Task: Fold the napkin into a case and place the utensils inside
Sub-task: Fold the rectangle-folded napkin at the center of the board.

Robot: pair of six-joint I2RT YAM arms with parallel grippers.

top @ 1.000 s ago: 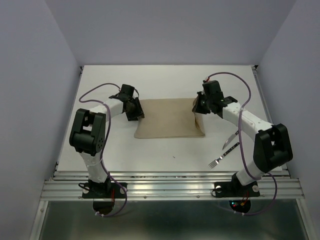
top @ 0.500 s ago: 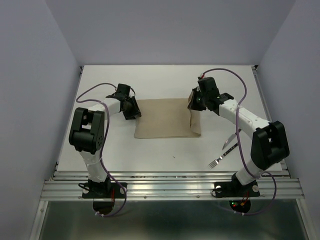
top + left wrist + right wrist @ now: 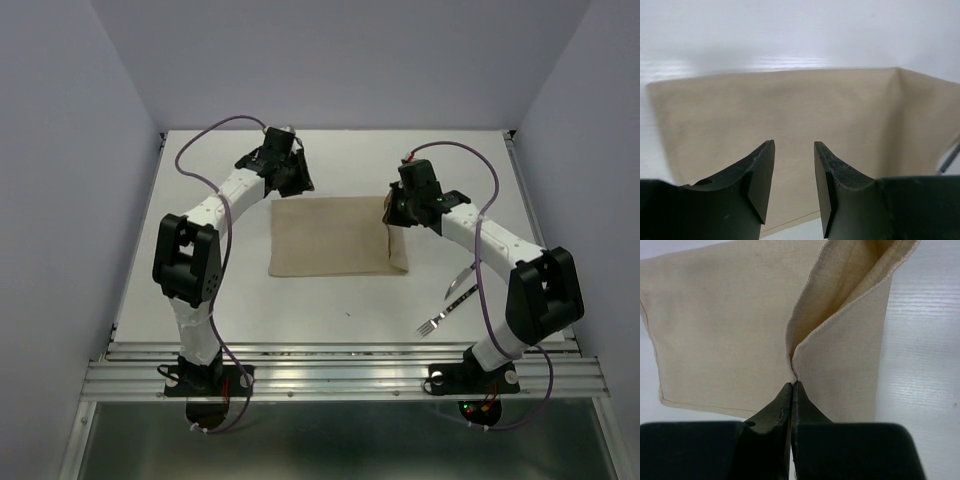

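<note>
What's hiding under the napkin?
The right hand holds up one edge of the napkin, and only more cloth shows inside. The rest lies flat, so underneath is hidden. The fork and knife lie outside it.

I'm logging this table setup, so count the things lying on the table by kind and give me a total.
napkin: 1
fork: 1
knife: 1
Total: 3
</note>
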